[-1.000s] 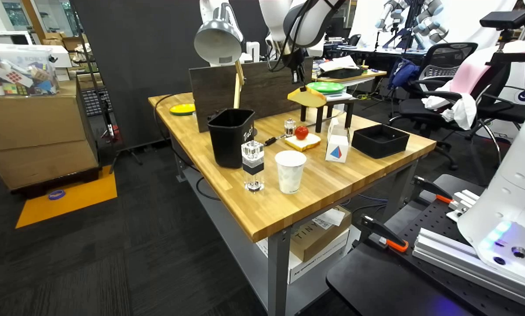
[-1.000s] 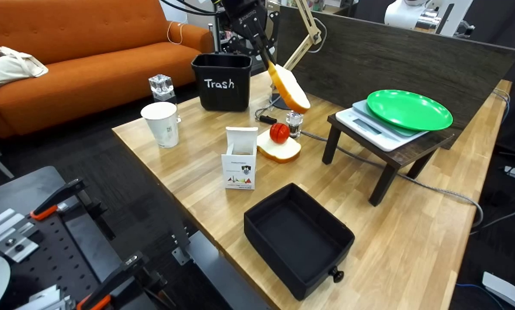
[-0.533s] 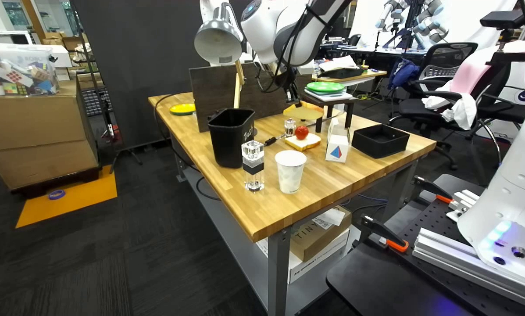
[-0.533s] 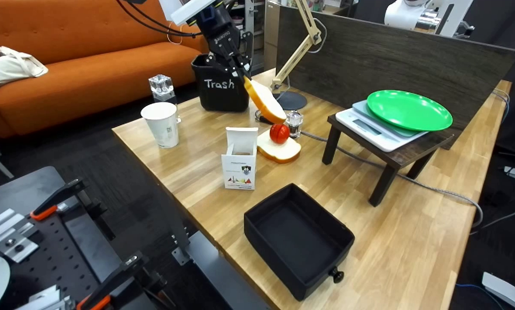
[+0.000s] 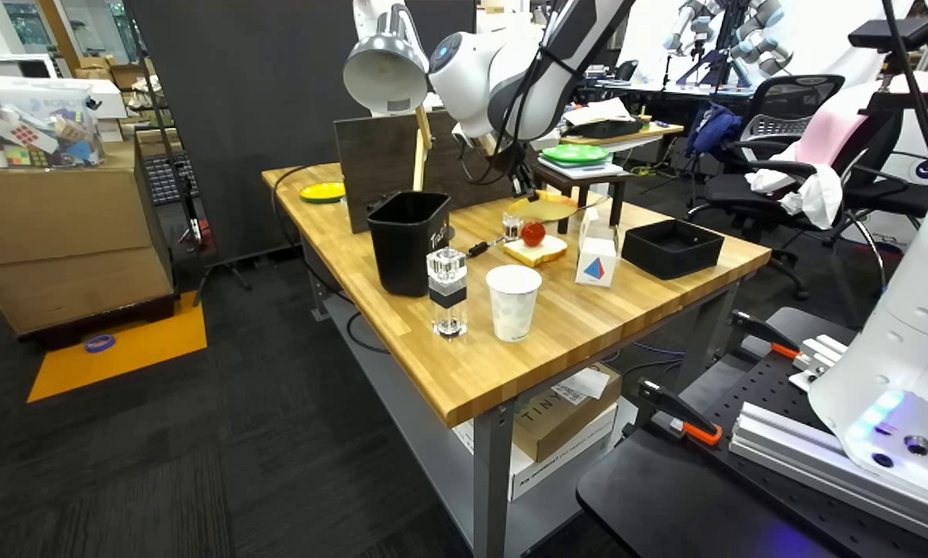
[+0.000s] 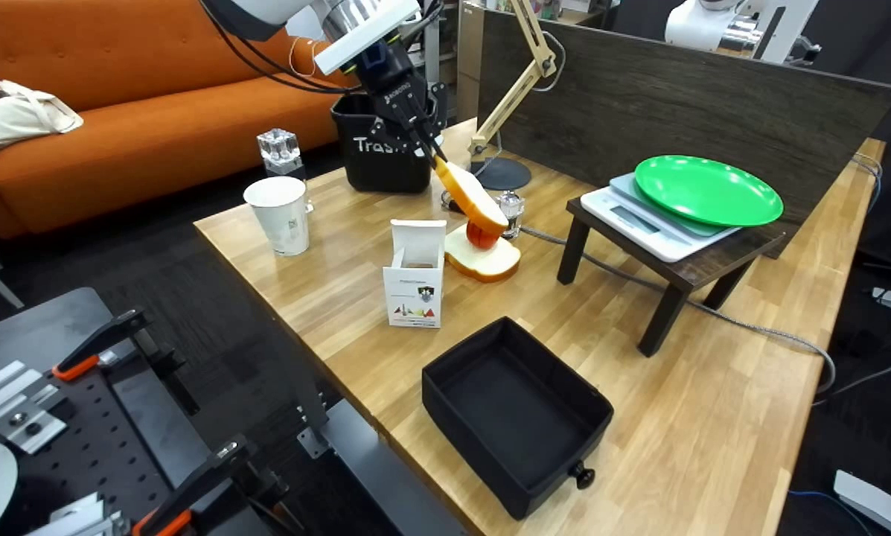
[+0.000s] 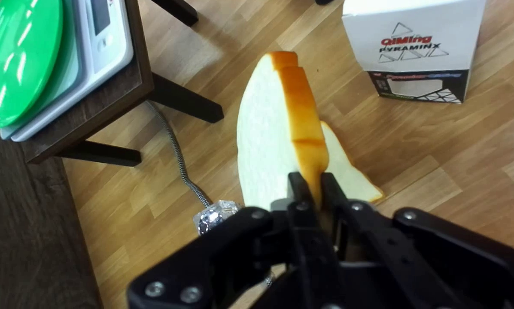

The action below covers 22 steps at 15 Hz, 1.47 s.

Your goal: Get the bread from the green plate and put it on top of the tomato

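Bread tilted, gripper jaws clamped on its edge, low end near tomato, contact unclear

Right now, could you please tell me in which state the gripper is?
Gripper: closed on the bread, holding it tilted by one edge.

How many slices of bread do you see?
2: the upper slice, tilted in the gripper, and the lower slice, flat on the table under the tomato. Any at the bottom of the trash bin would be hidden.
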Available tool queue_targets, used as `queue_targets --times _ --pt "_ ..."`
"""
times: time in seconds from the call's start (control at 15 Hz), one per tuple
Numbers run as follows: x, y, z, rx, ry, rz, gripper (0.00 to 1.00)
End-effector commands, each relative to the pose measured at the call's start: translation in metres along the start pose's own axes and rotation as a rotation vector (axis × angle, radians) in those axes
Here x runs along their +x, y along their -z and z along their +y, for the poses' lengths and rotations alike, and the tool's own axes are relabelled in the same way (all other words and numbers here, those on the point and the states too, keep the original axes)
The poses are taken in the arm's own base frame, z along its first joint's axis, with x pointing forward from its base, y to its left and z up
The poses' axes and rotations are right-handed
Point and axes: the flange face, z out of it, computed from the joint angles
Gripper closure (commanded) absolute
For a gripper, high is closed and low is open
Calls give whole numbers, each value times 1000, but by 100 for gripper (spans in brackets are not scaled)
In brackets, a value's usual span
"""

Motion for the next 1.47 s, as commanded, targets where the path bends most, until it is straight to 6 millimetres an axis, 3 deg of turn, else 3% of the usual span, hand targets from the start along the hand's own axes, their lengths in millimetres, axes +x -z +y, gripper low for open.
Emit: queue_targets --times 0.0,0.27,0.93,1.07,1.2,1.4 --pt "18 -4 0 -19 30 5 97" --pt "31 -14 -11 -5 54 7 97" --pt "33 -31 -20 42 76 -12 97" --pt "29 -40 -24 83 72 -39 90" --pt "26 -50 -29 128 58 -73 64" --pt "20 -63 -33 217 23 -102 45"
